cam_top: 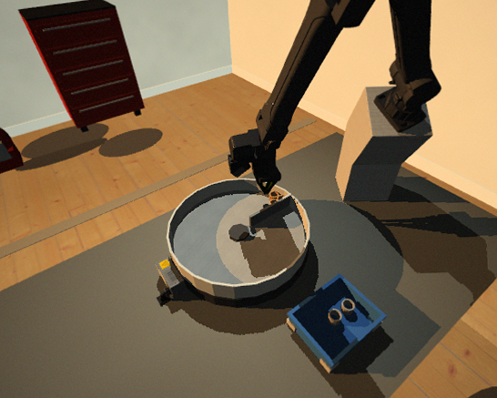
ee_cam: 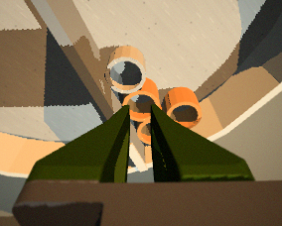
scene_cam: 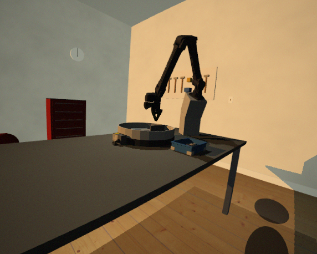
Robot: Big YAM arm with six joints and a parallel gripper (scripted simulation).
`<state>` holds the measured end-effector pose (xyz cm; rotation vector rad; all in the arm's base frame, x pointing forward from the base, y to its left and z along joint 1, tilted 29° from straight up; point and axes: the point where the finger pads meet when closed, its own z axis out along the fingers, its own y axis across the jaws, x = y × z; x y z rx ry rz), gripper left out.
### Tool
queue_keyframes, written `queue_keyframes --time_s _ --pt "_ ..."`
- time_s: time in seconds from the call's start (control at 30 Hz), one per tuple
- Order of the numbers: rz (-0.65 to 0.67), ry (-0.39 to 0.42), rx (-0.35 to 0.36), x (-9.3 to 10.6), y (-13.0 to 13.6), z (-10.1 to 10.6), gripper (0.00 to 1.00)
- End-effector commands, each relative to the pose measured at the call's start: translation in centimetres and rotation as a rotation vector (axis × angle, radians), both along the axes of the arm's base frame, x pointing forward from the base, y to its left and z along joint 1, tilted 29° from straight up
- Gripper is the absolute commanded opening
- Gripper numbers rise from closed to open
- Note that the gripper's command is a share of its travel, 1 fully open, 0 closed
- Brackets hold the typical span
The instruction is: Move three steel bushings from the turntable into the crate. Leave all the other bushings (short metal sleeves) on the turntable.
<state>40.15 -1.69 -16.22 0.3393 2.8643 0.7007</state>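
My gripper points down above the far part of the turntable. Its fingers are nearly together, with a narrow empty gap. Below the fingertips in the wrist view lie several bushings close together: a pale one beside the divider, an orange one just ahead of the tips, another orange one to the right, and a lower one partly hidden by the fingers. The blue crate holds two bushings, one beside the other.
A dark divider runs from near the turntable's hub to its raised rim, close beside the bushings. A small box with a yellow label sits at the turntable's outer side. The arm's pedestal stands behind.
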Motion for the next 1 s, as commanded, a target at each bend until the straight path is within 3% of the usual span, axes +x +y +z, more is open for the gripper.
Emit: queue_keyframes --time_s 0.0,0.97 --pt "-0.013 -0.045 -0.009 1.50 -1.26 1.23 0.13" --pt "-0.013 -0.042 -0.008 0.99 -1.16 1.07 0.13"
